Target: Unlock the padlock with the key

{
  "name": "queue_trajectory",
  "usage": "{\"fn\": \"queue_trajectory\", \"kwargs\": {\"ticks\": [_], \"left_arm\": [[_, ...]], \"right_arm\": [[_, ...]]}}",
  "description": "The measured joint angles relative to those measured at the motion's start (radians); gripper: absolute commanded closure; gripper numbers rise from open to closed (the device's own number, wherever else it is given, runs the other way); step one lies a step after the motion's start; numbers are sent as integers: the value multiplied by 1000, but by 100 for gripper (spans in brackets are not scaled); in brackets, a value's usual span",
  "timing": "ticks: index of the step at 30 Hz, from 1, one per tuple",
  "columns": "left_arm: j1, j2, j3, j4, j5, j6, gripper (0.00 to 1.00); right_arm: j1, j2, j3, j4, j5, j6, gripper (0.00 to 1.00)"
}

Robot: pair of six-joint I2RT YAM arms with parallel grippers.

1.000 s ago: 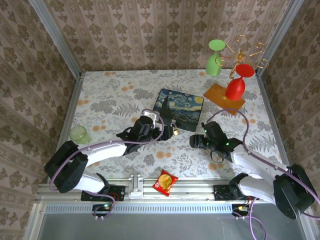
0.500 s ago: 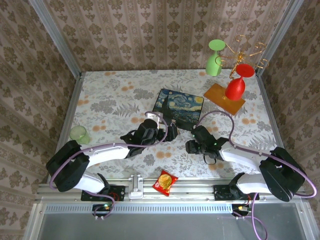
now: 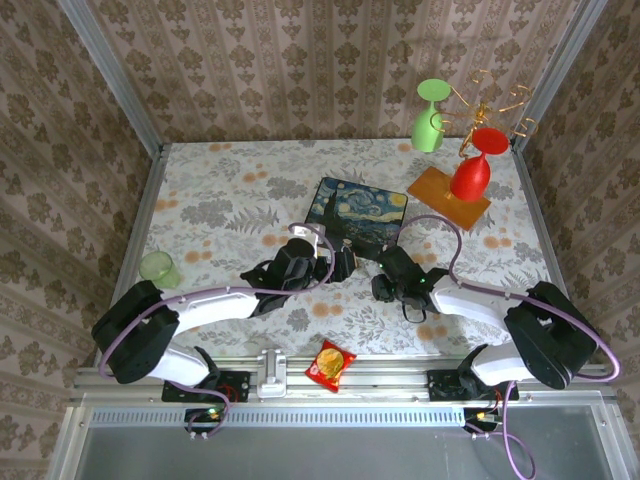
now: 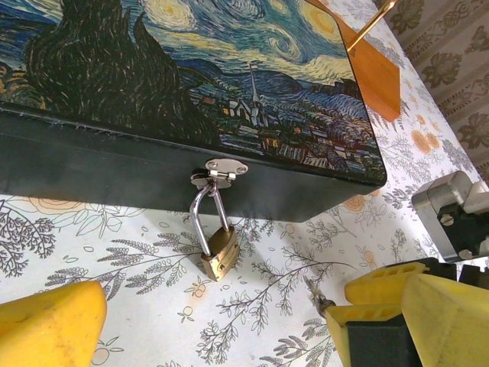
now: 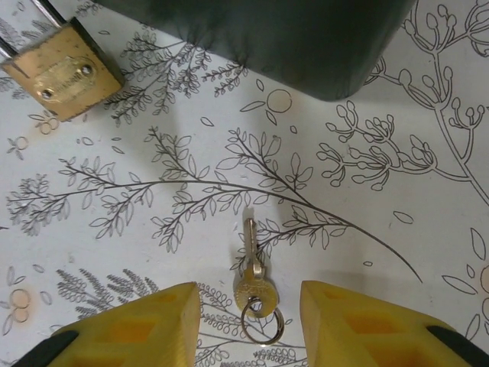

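Half open astride the flat-lying key [image 5: 254, 277], the right fingers [image 5: 145, 325] could pinch it by its head; the left fingers [image 4: 46, 325] gape by the padlock [image 4: 218, 254].

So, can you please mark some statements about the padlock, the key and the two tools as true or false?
1. The padlock hangs from the hasp on the front of the painted box. True.
2. The key is already inside the padlock. False: it lies flat on the table, between the open jaws of the right tool, apart from the padlock.
3. The left tool holds the padlock. False: its jaws stand wide open and the padlock is not touched.
4. A small ring is attached to the head of the key. True.
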Motion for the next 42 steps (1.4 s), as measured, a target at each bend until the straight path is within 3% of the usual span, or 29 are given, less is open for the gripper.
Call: {"fn": "queue_trajectory", "kwargs": {"ticks": [18, 28, 38, 42], "left_arm": [[0, -12, -35, 37, -4, 0, 0], [1, -31, -36, 43, -4, 0, 0], [-8, -128, -69, 43, -75, -10, 1], [-8, -98, -82, 124, -40, -169, 10]], "right_arm": [[24, 57, 19, -10, 52, 8, 75], [48, 51, 28, -1, 70, 25, 95], [34, -143, 1, -20, 37, -40, 100], [26, -238, -21, -20, -10, -93, 100]]}}
